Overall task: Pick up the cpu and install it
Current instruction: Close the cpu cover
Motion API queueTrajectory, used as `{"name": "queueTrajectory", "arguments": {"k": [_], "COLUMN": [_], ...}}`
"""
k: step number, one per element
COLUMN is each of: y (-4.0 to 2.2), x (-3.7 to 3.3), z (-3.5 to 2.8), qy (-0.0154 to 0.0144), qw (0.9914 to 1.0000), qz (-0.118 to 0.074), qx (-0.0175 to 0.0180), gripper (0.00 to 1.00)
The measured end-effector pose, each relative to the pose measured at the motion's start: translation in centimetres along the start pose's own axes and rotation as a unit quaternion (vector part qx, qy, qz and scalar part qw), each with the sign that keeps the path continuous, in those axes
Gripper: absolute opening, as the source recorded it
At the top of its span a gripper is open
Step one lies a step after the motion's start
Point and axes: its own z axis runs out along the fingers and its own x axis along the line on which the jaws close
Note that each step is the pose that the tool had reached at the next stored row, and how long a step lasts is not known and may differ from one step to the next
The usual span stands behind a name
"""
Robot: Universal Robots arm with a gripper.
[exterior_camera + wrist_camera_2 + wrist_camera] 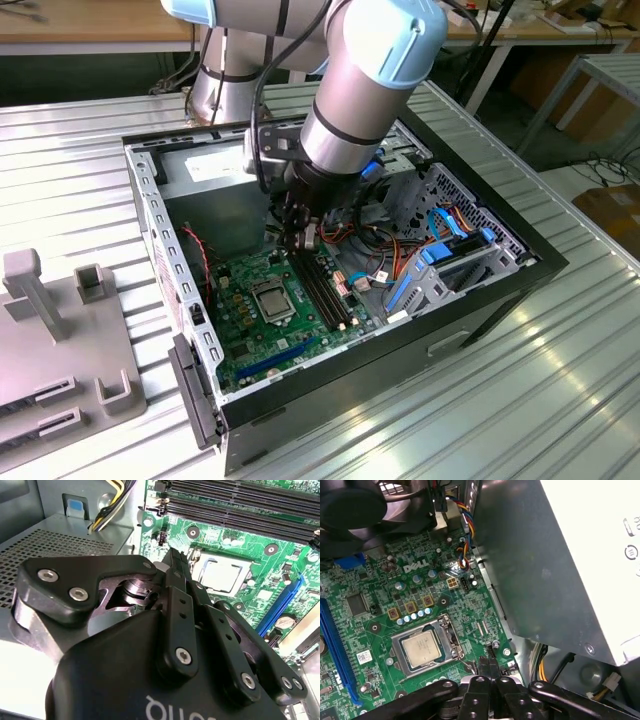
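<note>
Fingers pressed together and holding nothing, the end effector hangs low inside the open computer case, its tip just above the green motherboard beside the socket. In the exterior view the arm reaches steeply down from the far side of the case, wrist almost vertical. Already seated in the metal socket frame, the chip lies flat, silvery-grey and square. Black memory slots run to the exterior view's right of the socket. A grey power supply box stands close beside the end effector. On the ribbed metal worktop, a grey holder sits well left of the case.
</note>
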Motion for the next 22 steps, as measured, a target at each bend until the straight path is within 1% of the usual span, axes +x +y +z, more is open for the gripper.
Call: {"name": "queueTrajectory", "arguments": {"k": [3, 5, 8, 10, 12, 22], "y": [0.00, 0.00, 0.01, 0.00, 0.00, 0.00], "x": [0.00, 0.01, 0.01, 0.01, 0.01, 0.02], "z": [-0.01, -0.01, -0.02, -0.01, -0.01, -0.01], "qy": [0.0032, 0.0064, 0.0101, 0.0101, 0.0105, 0.0105], "qw": [0.99971, 0.99882, 0.99711, 0.99708, 0.99685, 0.99682], "qz": [-0.024, -0.048, -0.075, -0.075, -0.078, -0.079], "qx": [-0.0021, -0.0042, -0.0065, -0.0066, -0.0068, -0.0069], "gripper": [0.11, 0.11, 0.11, 0.11, 0.11, 0.11]}}
